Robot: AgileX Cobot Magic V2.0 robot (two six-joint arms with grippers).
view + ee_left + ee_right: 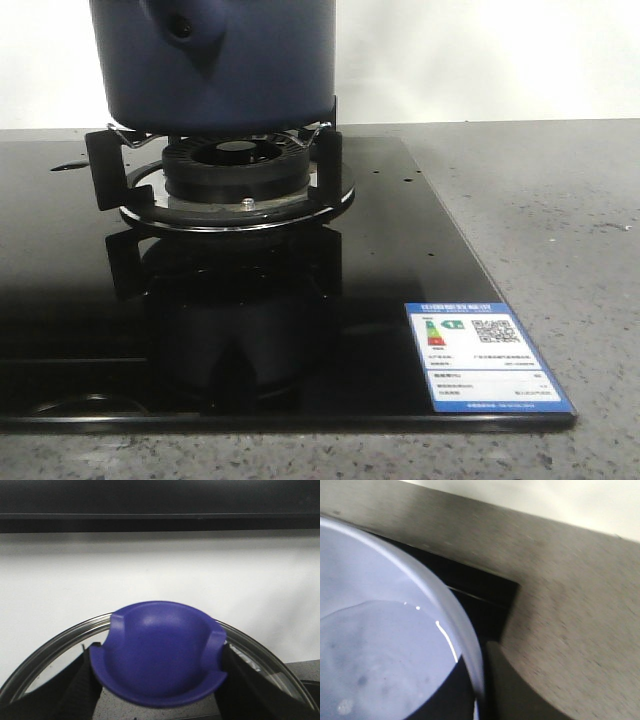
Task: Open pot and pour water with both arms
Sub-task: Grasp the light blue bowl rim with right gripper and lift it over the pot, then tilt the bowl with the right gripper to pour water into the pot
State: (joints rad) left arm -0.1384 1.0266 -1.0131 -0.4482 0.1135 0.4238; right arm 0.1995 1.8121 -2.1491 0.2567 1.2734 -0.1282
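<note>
The dark navy-blue pot (215,60) stands on the burner support; its side protrusion with a round hole (183,30) faces me, and its top is cut off by the front view. In the left wrist view my left gripper (160,682) is shut on the blue knob (160,650) of a glass lid (60,642), with black fingers (75,690) on both sides. In the right wrist view my right gripper (481,695) is shut on the rim of a light-blue bowl (380,575) that holds water (375,665). Neither gripper shows in the front view.
The burner (235,170) sits on a black glass hob (400,270) with a blue-and-white label (485,355) at its front right corner. Grey speckled counter (560,220) lies to the right, also under the bowl (570,610). A white wall (160,570) is behind the lid.
</note>
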